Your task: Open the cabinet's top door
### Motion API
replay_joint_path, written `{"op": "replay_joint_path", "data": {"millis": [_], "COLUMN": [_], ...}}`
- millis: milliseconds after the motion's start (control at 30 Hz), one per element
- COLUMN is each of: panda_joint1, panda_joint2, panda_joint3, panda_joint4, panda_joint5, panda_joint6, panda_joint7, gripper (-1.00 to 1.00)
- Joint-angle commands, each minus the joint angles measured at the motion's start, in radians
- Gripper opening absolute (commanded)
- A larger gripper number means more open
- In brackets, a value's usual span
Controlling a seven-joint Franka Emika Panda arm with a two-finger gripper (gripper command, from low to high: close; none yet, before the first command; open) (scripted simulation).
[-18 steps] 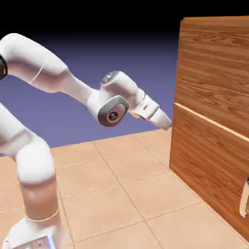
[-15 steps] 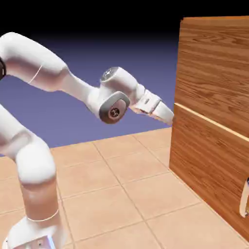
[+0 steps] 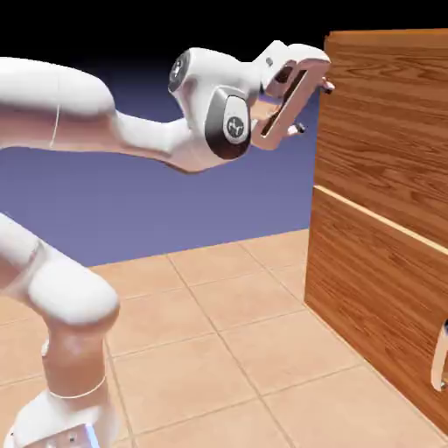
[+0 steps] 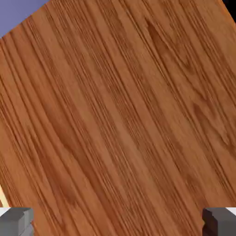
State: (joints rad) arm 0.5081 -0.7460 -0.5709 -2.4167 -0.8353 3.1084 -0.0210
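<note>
1. On the right of the exterior view stands the big reddish-brown wooden cabinet point(image 3: 385, 219). Its flat wood-grain top door point(image 3: 385, 114) is shut.
2. Up high, the white two-finger gripper point(image 3: 313, 107) sits just beside that door's left edge.
3. From the hand view, brown wood point(image 4: 120, 115) fills almost everything; the grey fingertips point(image 4: 16, 221) sit wide apart, holding nothing.

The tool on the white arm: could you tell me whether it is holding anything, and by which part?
Nothing is held: the tool is open, facing the reddish-brown wood-grain top door, with only wood between its grey fingertips.
</note>
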Motion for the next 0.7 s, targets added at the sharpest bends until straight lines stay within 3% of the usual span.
{"op": "replay_joint_path", "data": {"millis": [0,667], "panda_joint1": [0.026,0.542], "panda_joint2": [-0.009,-0.192], "panda_joint3": [-0.03,-0.624], "panda_joint4": [0.021,0.43], "panda_joint5": [-0.044,-0.913], "panda_joint6": [0.004,0.078], "panda_joint7": [-0.04,-0.833], "gripper": [0.0,0.0]}}
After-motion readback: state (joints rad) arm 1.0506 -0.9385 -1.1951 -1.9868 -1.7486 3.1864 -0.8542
